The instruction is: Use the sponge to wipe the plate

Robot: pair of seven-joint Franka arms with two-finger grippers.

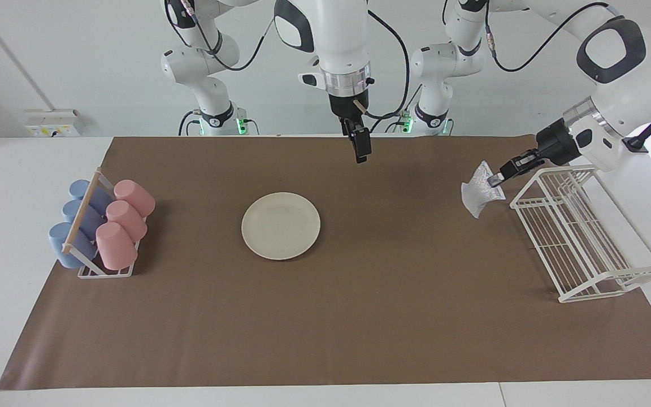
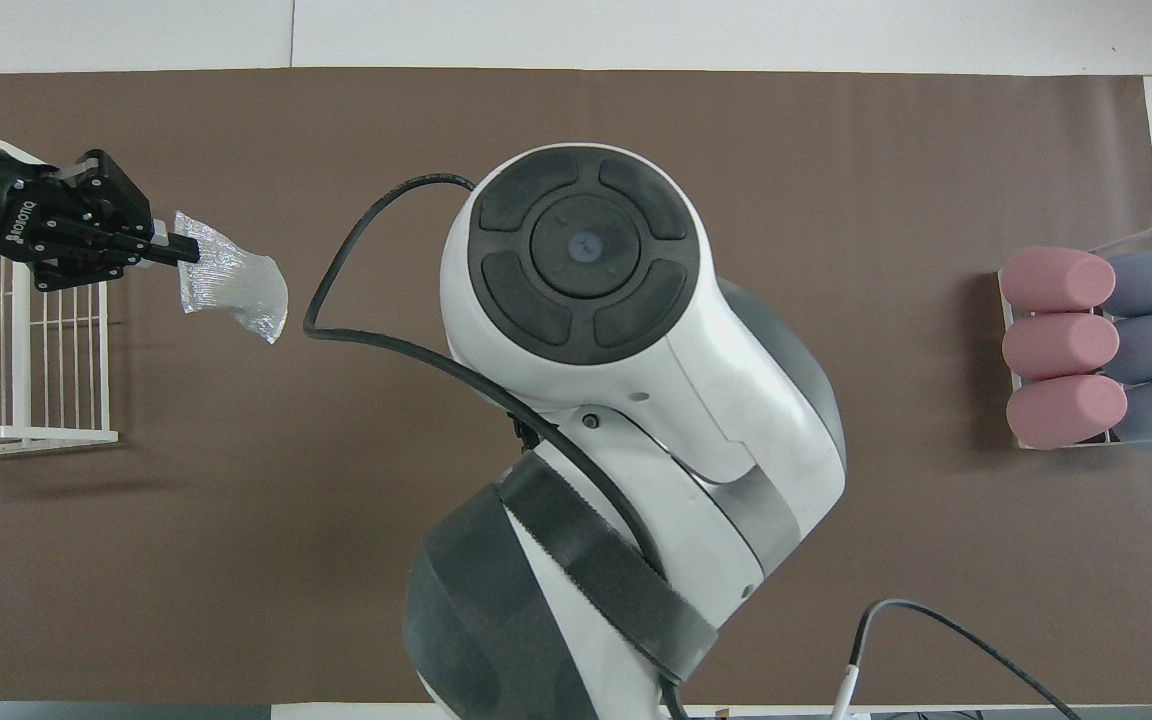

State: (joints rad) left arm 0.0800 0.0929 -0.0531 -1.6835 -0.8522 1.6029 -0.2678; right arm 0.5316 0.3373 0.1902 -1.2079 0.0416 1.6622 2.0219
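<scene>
The cream-white plate lies flat on the brown mat, near its middle; in the overhead view the right arm hides it. My left gripper is shut on the silvery-grey sponge and holds it in the air over the mat, beside the white wire rack at the left arm's end. Both show in the overhead view: the left gripper and the sponge. My right gripper hangs raised and empty over the middle of the mat, apart from the plate.
A white wire rack stands at the left arm's end of the mat, also in the overhead view. A holder with pink and blue cups stands at the right arm's end, also seen from overhead.
</scene>
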